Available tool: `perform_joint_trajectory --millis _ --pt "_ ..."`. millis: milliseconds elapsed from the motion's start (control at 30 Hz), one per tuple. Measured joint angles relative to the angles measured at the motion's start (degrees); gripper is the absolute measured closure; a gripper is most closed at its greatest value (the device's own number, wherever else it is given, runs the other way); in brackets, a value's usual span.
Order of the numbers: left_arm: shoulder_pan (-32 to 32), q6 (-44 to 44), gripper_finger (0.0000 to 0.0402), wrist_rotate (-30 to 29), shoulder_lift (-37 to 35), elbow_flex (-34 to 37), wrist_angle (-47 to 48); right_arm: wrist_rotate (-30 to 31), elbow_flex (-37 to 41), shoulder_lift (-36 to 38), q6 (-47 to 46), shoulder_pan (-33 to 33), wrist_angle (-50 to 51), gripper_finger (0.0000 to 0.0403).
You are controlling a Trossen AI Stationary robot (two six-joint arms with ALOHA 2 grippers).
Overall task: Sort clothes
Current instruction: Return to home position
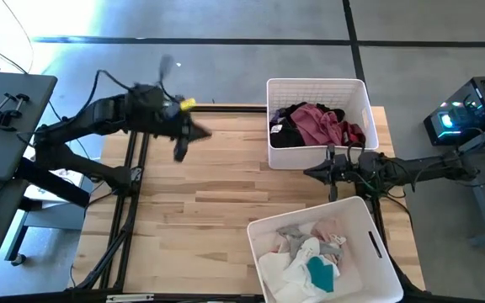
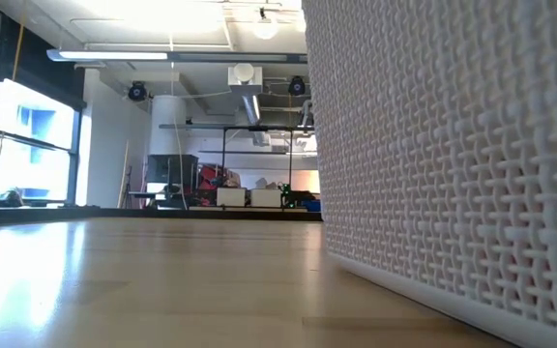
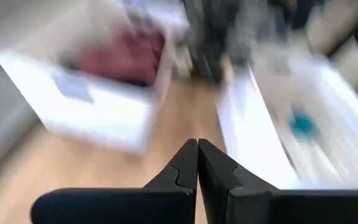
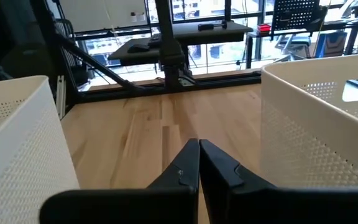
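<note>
Maroon, pink and black clothes (image 1: 318, 124) lie in the far white bin (image 1: 359, 88). White, grey, pink and teal clothes (image 1: 310, 257) lie in the near white bin (image 1: 263, 227). My left gripper (image 1: 182, 147) hangs shut and empty above the table's far left part. Its wrist view (image 3: 197, 149) shows the maroon clothes (image 3: 126, 56) and a teal garment (image 3: 303, 124), both blurred. My right gripper (image 1: 310, 171) is shut and empty between the two bins, pointing toward the table's left; its fingers meet in its wrist view (image 4: 199, 148).
The bare wooden table (image 1: 200, 202) stretches left of the bins. A bin wall stands on either side of my right gripper (image 4: 17, 137) (image 4: 316, 118). In the low view a bin's perforated wall (image 2: 453, 145) fills the right half. A black frame (image 1: 129, 210) runs along the table's left side.
</note>
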State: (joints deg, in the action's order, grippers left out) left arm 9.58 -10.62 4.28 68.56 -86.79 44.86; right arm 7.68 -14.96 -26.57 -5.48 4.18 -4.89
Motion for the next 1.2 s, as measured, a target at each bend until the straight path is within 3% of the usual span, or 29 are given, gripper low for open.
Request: perform_joint_trajectory --millis 133,233,333,433,633,767,1000,1100,1200 --pt "-6.36 -6.59 0.0401 6.77 5.11 -4.99 15.83 0.24 0.00 0.00 -0.02 -0.06 0.00 0.0403" --pt "-12.36 -10.91 0.0401 15.17 8.29 -4.32 18.88 0.31 0.00 0.00 -0.77 -0.08 0.00 0.0403" --pt "-17.79 -13.10 0.0401 17.39 10.42 -2.24 17.48 0.42 0.00 0.00 -0.97 -0.06 0.02 0.0403" --pt "-20.76 -15.14 0.0401 16.40 10.95 1.62 12.01 0.48 0.00 0.00 -1.03 -0.08 0.02 0.0403" --pt "-23.93 -23.74 0.0401 13.55 9.53 14.94 -11.95 0.66 -0.02 0.01 -1.14 -0.08 0.12 0.0403" --pt "-27.09 -24.63 0.0401 13.04 10.24 21.56 -18.37 0.70 -0.05 0.02 -3.08 -0.08 0.31 0.0403" --pt "-28.54 -20.80 0.0401 6.70 15.26 25.21 -27.50 0.72 -0.07 0.02 -3.56 -0.10 0.48 0.0403" --pt "-27.11 -19.65 0.0401 8.58 19.44 25.29 -34.18 0.72 -0.07 0.02 -3.60 -0.12 0.52 0.0403" --pt "-25.47 -17.26 0.0401 14.01 21.89 25.27 -40.80 0.74 -0.07 0.02 -3.58 -0.12 0.52 0.0403"
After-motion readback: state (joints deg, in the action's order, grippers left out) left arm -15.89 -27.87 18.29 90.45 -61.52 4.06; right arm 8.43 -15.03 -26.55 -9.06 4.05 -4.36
